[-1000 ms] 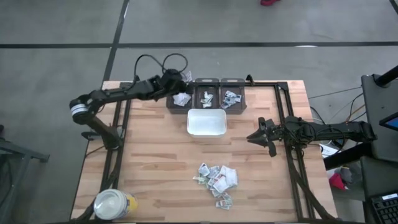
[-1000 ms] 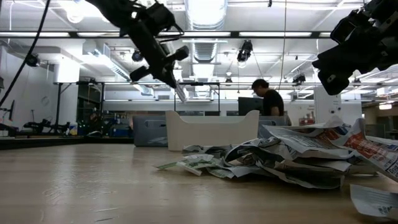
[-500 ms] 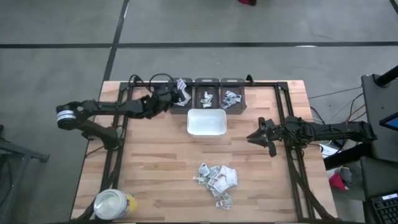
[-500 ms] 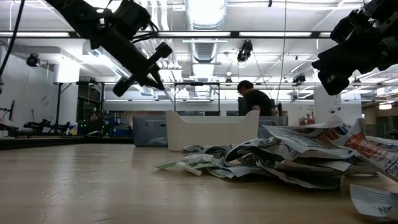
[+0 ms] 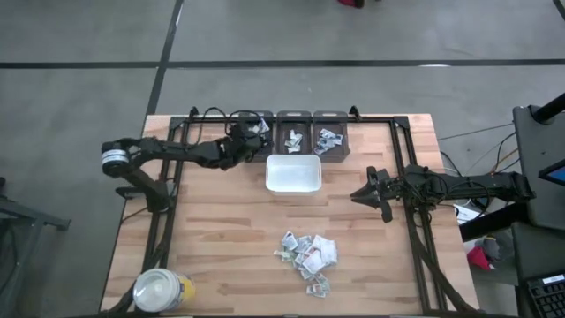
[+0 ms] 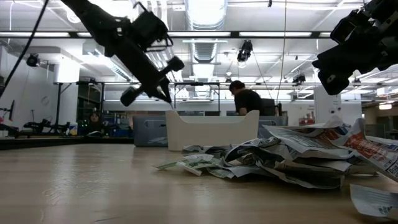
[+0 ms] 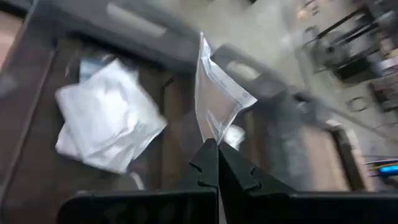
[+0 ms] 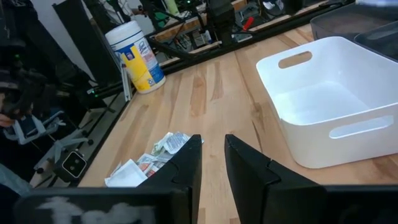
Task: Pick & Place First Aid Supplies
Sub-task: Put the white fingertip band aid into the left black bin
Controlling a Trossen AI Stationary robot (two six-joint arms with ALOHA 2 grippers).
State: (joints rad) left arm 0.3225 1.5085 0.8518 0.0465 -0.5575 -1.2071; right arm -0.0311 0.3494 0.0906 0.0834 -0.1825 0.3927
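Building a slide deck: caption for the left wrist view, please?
Left gripper, shut on a clear packet, holds it above dark bins.

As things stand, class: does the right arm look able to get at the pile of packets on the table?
Probably yes. The right gripper hovers beside the white tray, empty, fingers a little apart. The pile of packets lies in the open, nothing covering it. The left gripper, pinching a clear packet, is away at the bins.
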